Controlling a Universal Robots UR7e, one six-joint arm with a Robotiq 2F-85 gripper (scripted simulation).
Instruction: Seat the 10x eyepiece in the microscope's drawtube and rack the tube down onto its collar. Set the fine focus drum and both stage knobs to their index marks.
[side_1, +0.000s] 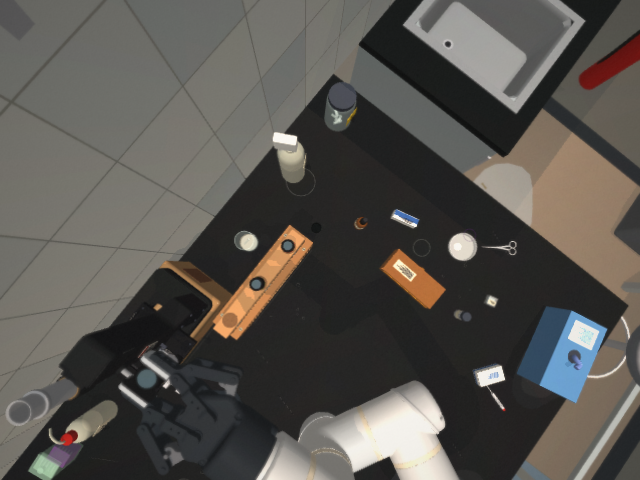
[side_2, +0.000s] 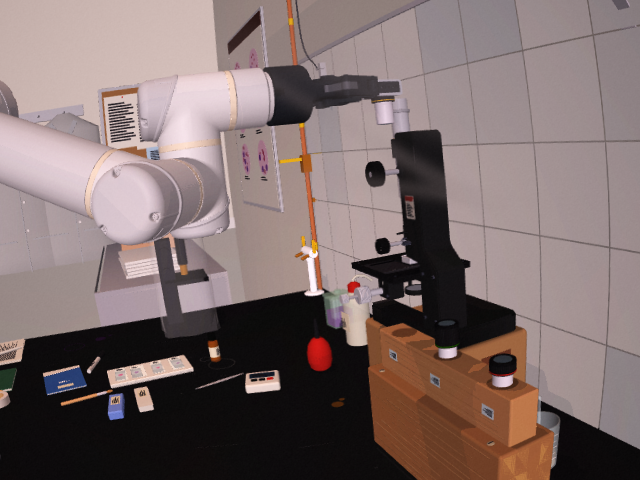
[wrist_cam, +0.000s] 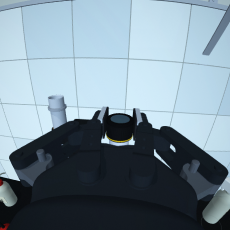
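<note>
The eyepiece (wrist_cam: 118, 130), black-capped with a yellow ring and white barrel, hangs beside the pale drawtube (side_2: 401, 114) at about the height of the tube's open top, held in my closed gripper (side_2: 383, 99) high above the bench. In the wrist camera the drawtube (wrist_cam: 57, 110) stands to the left of the eyepiece, apart from it. The black microscope (side_2: 429, 243) stands on a wooden block, with its focus knobs (side_2: 376, 173) and stage knob (side_2: 364, 295) facing the arm. Two more eyepieces (side_2: 446, 338) sit in the wooden rack (side_1: 264, 283).
The wooden block (side_2: 455, 398) under the microscope takes up a small part of the bench. A white bottle (side_2: 356, 316) and a red bulb (side_2: 319, 353) stand near the stage. A timer (side_2: 262, 381), slide tray (side_2: 150, 370) and small items lie on the open bench.
</note>
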